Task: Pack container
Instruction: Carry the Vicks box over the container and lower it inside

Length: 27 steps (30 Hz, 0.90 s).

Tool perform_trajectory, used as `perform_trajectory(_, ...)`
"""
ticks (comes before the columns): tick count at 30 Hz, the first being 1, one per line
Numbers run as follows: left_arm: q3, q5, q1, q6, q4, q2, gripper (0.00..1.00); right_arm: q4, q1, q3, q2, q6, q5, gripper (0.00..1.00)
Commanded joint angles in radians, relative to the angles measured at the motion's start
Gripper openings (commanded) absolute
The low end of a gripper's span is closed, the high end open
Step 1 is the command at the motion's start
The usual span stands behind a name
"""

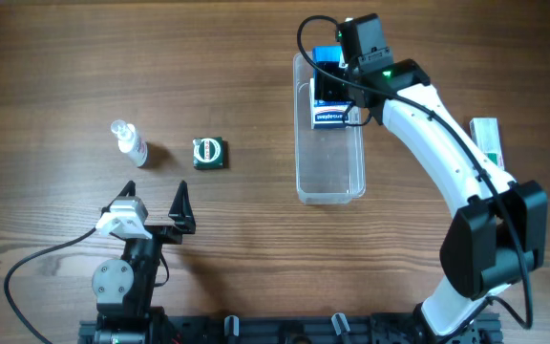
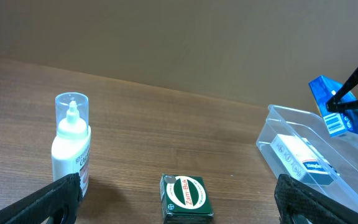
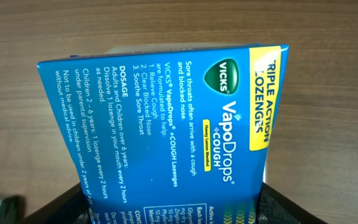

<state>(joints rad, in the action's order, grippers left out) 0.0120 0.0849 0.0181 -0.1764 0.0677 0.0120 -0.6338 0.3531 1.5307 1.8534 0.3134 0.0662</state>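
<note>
Container (image 1: 330,177) — long clear bin, thick rim (one box (image 1: 331,118) inside).

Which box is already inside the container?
The white box lying flat in the container. The blue Vicks box hangs above it in the right gripper; the green box is on the table.

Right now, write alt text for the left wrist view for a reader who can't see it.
A clear container at right holds a white box, with the right gripper gripping a blue box above it. On the wooden table, a white spray bottle stands left and a green box lies centre.
</note>
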Motion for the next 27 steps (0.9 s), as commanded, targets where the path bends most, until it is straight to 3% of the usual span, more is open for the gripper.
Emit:
perform_trajectory(1,-0.006,0.016,-0.007,0.013,0.001,-0.005,1.0,0.025,0.006,0.019,0.033,0.002,0.057,0.72)
perform_trajectory(27,-0.006,0.016,-0.007,0.013,0.001,-0.005,1.0,0.031,0.024,0.019,0.094,0.005,0.092,0.77)
